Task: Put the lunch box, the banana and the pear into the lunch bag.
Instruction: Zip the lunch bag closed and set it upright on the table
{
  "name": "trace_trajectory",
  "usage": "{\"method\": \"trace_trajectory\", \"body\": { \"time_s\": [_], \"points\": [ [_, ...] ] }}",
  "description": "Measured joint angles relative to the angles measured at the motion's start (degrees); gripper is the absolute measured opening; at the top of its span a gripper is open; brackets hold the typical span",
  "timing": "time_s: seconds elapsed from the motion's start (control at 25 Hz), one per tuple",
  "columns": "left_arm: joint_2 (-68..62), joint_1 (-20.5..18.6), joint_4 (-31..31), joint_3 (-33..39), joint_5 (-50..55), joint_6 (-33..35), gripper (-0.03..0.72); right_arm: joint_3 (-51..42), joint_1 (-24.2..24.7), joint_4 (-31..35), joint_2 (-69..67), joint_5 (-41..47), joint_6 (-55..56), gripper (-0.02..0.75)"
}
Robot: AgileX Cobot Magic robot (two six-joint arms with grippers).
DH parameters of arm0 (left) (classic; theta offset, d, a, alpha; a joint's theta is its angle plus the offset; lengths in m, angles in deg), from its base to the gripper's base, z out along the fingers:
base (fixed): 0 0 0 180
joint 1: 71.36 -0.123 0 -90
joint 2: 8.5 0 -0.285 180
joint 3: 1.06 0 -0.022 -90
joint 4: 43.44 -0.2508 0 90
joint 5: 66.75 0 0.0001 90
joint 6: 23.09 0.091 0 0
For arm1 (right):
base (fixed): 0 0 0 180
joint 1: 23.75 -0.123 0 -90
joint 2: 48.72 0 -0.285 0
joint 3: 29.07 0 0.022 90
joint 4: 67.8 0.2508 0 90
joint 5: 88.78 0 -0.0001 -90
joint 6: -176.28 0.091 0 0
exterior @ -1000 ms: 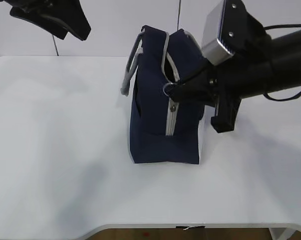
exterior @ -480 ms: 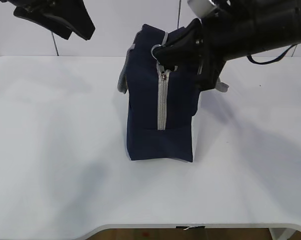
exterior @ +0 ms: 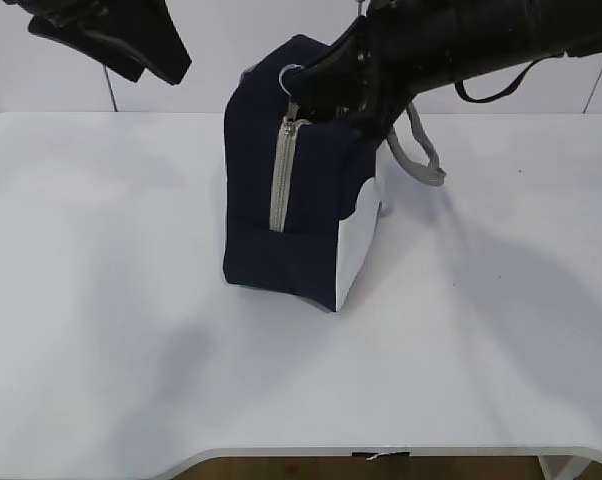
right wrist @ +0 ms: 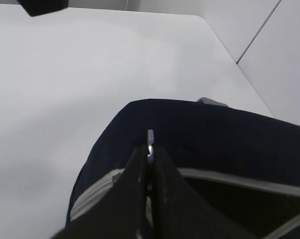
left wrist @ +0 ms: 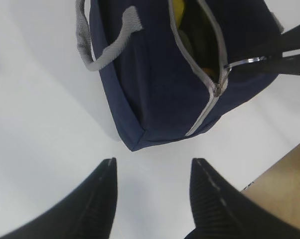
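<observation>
Toward the far edge of the white surface (exterior: 111, 300), about midway between its left and right edges, the lunch bag (exterior: 281, 200) now stands turned, where half a second ago it stood squarer and a little further right; its white end panel has turned more into view. The right gripper (exterior: 316, 85) has moved left and higher over the bag, its fingers (right wrist: 140, 179) pinched shut on the ring pull (exterior: 289, 72), which sits at the bag's top corner with the grey zipper (exterior: 280, 175) hanging nearly straight down the facing side. One grey strap handle (exterior: 421, 150) now droops off the right side. The bag's long axis runs roughly from near to far, slanted. The left gripper (left wrist: 152, 199) hangs high above the far left corner, fingers spread apart and empty. In the left wrist view something yellow shows inside the part-open mouth; which fruit, I cannot tell. Broad bare surface lies to the left, right and near side of the bag.
</observation>
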Motion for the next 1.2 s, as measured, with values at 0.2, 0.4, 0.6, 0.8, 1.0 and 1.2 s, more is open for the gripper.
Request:
{"method": "trace_trajectory", "body": {
  "time_s": [0.2,0.4,0.6,0.8,1.0,1.2],
  "points": [
    [0.0,0.0,1.5,0.0,1.1,3.6,0.362,1.9,0.0,-0.5,-0.1,1.1,0.6,0.006],
    [-0.8,0.0,5.7,0.0,0.5,7.5,0.362,2.5,0.0,-0.6,-0.2,1.1,1.1,0.006],
    [-1.2,0.0,6.3,3.6,-3.4,10.0,0.362,2.5,0.0,-0.6,-0.4,1.2,1.2,0.006],
    [-0.1,0.0,10.5,10.9,-10.8,14.9,0.362,2.5,0.0,-0.6,-0.4,1.2,1.2,0.006],
    [2.3,-0.1,12.1,16.7,-18.9,18.8,0.362,2.5,0.0,-0.6,-0.4,1.2,1.2,0.006],
    [2.6,-0.2,15.9,22.6,-26.6,23.7,0.362,2.5,0.0,-0.6,-0.4,1.2,1.2,0.006]
  ]
}}
